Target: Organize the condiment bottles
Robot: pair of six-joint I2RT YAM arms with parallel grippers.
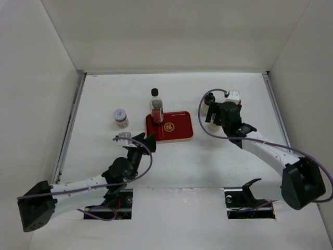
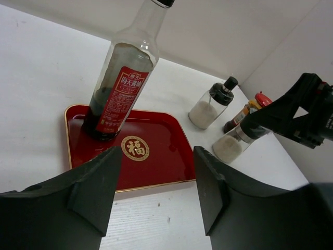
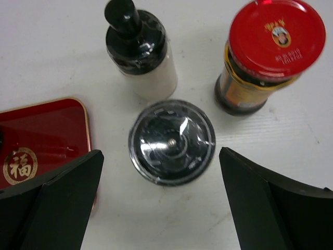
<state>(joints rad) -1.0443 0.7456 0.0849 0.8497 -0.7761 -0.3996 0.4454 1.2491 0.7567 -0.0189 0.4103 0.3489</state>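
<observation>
Top external view: a tall bottle (image 1: 156, 108) stands upright in the far-left corner of the red tray (image 1: 179, 139), with open tray floor to its right. A small jar (image 1: 121, 118) sits on the table (image 1: 223, 166), left of the tray. The left gripper (image 2: 157, 156) faces the tray's near edge, fingers apart and empty. The right gripper (image 3: 160, 153) is spread wide over a black-capped shaker (image 3: 171, 135), which stands just beside a pump bottle (image 3: 138, 47) and a red-lidded jar (image 3: 270, 47).

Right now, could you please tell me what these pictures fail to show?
Top view: the right arm covers most of the three jars beside it.
Left wrist view: the tall bottle's cap runs off the top edge.
Top view: the small jar's label is too small to read.
</observation>
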